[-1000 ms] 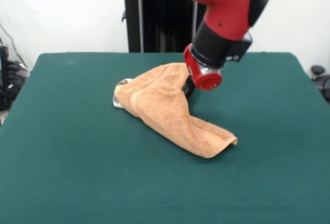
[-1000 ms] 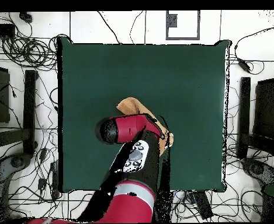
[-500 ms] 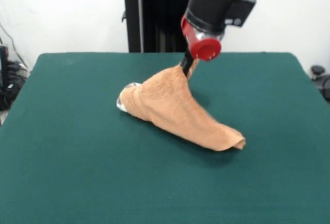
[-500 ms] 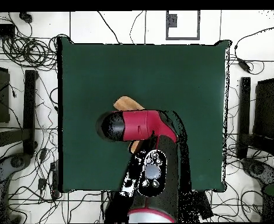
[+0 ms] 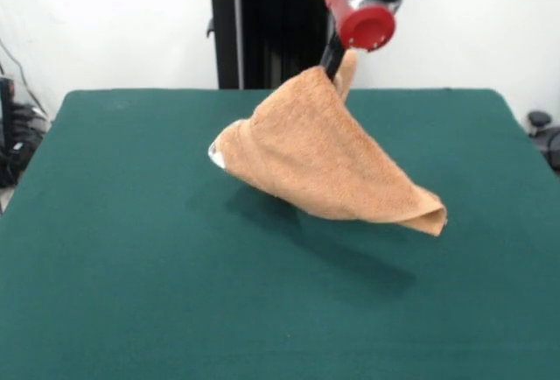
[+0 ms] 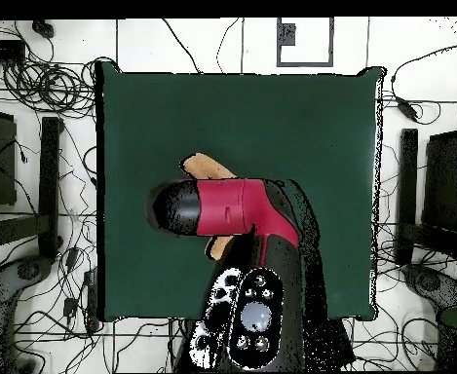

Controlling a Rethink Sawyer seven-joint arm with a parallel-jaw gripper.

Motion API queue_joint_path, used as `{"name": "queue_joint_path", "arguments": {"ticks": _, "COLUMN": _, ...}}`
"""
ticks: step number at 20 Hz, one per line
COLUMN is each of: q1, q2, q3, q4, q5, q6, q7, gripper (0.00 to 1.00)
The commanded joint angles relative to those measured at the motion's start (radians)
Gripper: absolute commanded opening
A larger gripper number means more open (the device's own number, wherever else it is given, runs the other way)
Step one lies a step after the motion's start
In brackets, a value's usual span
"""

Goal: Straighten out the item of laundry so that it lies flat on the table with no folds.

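Note:
The orange-tan towel (image 5: 324, 157) hangs folded and draped in the air above the dark green table (image 5: 131, 266), lifted clear, with its shadow on the cloth below. My gripper (image 5: 333, 63) is shut on the towel's top edge, near the far middle of the table. A small white tag (image 5: 215, 156) shows at the towel's left corner. In the overhead view the red arm (image 6: 234, 207) covers most of the towel; only bits of it (image 6: 205, 167) stick out past the arm.
The black pedestal (image 5: 267, 25) stands behind the table's far edge. Cables and black stands (image 6: 49, 185) lie on the floor around the table (image 6: 300, 107).
My gripper has risen and moved slightly right with the towel. The towel went from lying on the table to hanging fully off it.

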Motion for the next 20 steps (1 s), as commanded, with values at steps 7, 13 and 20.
{"name": "queue_joint_path", "arguments": {"ticks": 7, "q1": -0.06, "q2": -0.159, "q3": 0.125, "q4": 0.131, "q5": -0.077, "q6": 0.06, "q7": -0.357, "gripper": 0.0}}
{"name": "queue_joint_path", "arguments": {"ticks": 13, "q1": -0.224, "q2": -0.164, "q3": 0.133, "q4": 0.345, "q5": -0.256, "q6": -0.309, "q7": -0.422, "gripper": 0.0}}
{"name": "queue_joint_path", "arguments": {"ticks": 20, "q1": -0.333, "q2": -0.235, "q3": 0.171, "q4": 0.412, "q5": -0.4, "q6": -0.38, "q7": -0.481, "gripper": 0.0}}
